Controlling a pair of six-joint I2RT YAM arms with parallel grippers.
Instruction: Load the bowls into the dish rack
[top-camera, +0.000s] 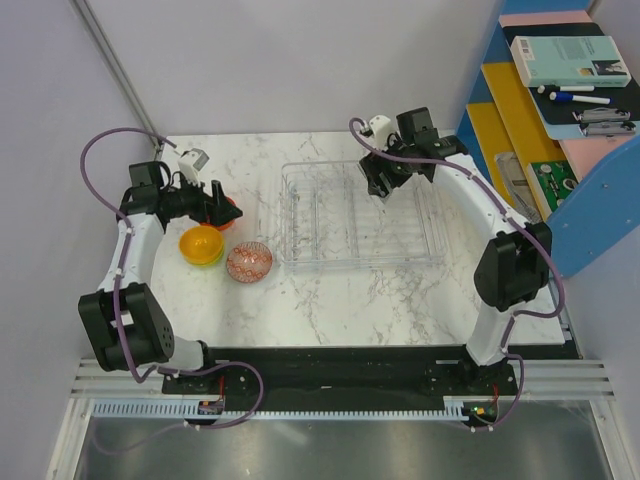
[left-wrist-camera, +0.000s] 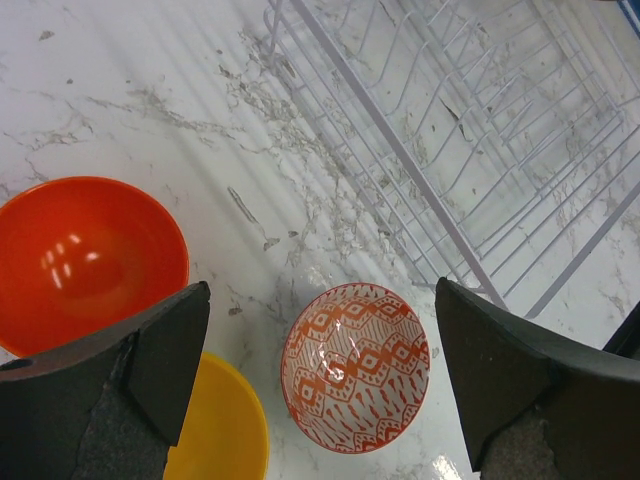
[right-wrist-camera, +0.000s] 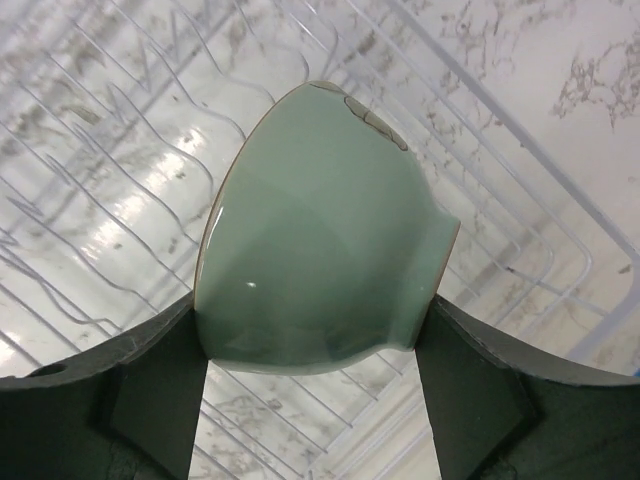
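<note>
since a bowl probably has to stand on edge between the ribs, the right claw (right-wrist-camera: 310, 325) is clenched on the sides of the pale grey-green bowl (right-wrist-camera: 320, 260), holding it tilted over the dish rack (top-camera: 360, 262) at upper centre of the top view. the left claw (left-wrist-camera: 320, 365) is spread wide and grasps nothing, poised above the red-orange bowl. the red-orange bowl (left-wrist-camera: 85, 255) and orange-yellow bowl (left-wrist-camera: 225, 430) wait on the bench (left-wrist-camera: 150, 90) at lower left.

A white marble-patterned bench (top-camera: 330, 300) stands between plain pale walls (top-camera: 300, 60). At the right, a blue shelf unit (top-camera: 600, 215) holds a book (top-camera: 570, 58) and markers (top-camera: 575, 97) under even light.
</note>
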